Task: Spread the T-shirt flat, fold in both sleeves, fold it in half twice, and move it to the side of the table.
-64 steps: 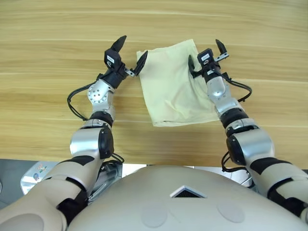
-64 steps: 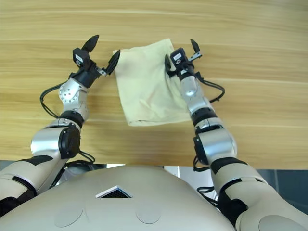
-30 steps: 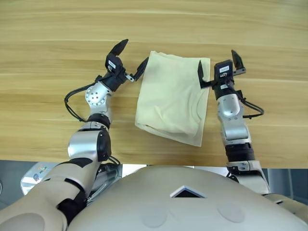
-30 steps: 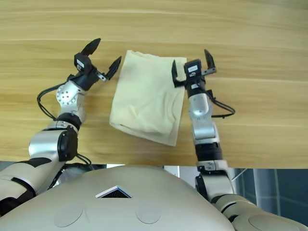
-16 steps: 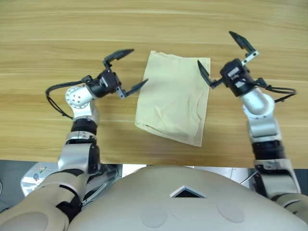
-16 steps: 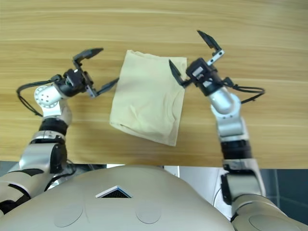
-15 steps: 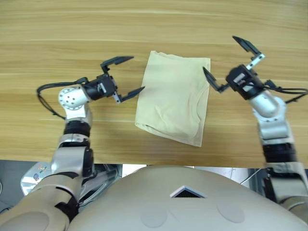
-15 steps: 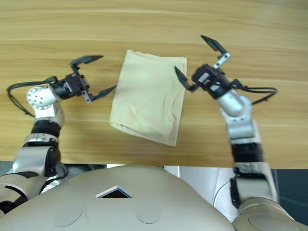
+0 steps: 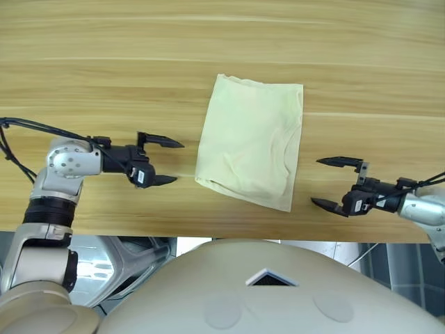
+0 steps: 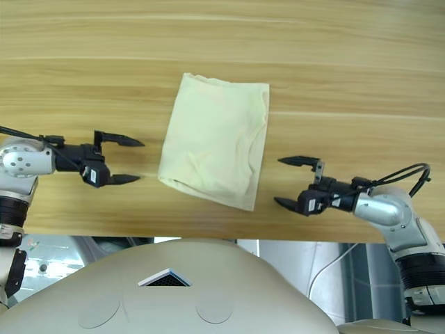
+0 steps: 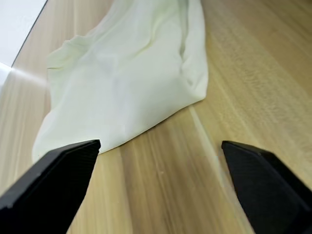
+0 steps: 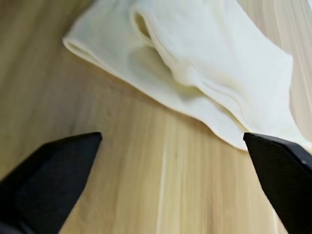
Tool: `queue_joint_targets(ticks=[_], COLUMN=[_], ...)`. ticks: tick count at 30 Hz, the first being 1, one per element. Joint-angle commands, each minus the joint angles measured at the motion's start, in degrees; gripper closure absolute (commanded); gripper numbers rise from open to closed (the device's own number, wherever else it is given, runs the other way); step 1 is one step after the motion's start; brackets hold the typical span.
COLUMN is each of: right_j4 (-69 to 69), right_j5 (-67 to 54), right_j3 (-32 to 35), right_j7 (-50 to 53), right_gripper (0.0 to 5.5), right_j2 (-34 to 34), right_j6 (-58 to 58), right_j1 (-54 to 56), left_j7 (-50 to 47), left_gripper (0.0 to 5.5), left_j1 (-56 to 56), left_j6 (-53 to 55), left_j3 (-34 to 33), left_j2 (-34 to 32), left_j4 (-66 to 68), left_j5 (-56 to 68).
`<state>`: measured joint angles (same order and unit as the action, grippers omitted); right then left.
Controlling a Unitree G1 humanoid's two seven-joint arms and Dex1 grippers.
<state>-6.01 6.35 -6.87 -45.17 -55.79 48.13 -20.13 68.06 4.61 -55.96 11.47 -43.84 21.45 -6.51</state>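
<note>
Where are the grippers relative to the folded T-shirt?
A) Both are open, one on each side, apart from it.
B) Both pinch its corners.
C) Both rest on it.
A: the left gripper and the right gripper stand open on either side of the T-shirt, not touching it.

- We see the T-shirt [image 9: 250,142] as soft, matt, pale yellow cloth, gently creased, with layered edges at its folds.
- Under the T-shirt, the table [image 9: 104,56] looks to us like light wood or wood laminate: smooth, straight-grained, with a faint sheen.
- Left of the T-shirt, the left gripper [image 9: 179,162] has fingers [image 11: 53,180] that we take for smooth, matt black plastic.
- Right of the T-shirt, the right gripper [image 9: 316,181] shows us the same matt black finish.
</note>
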Motion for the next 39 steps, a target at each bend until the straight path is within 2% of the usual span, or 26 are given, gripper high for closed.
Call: queue_joint_targets(ticks=[1,14,23,32,39], right_j4=[0.71,1.52,1.27,1.34,1.54], right_j5=[2.16,5.98,6.56,6.92,6.98], right_j3=[-3.67,-11.53,-12.98,-13.2,-13.62], right_j7=[-1.61,-0.21,1.47,1.97,1.83], right_gripper=[0.1,0.1,0.1,0.1,1.32], right_j2=[0.55,5.83,7.0,6.88,6.48], right_j6=[0.03,-1.73,-2.15,-2.55,-2.82], right_j1=[0.12,4.63,6.44,7.03,7.1], left_j7=[-4.02,-12.07,-12.9,-12.8,-13.96], left_gripper=[0.86,0.86,0.86,2.44,3.59], left_j1=[0.89,3.03,3.82,4.97,5.54], left_j6=[-0.87,-3.19,-3.27,-3.49,-3.78], left_j3=[3.63,12.48,16.41,19.49,20.14], left_j2=[1.27,1.23,-0.3,-1.18,-0.88], left_j4=[1.32,5.49,6.81,7.82,7.81], left_j5=[-4.68,-9.52,-10.12,-9.47,-8.86])
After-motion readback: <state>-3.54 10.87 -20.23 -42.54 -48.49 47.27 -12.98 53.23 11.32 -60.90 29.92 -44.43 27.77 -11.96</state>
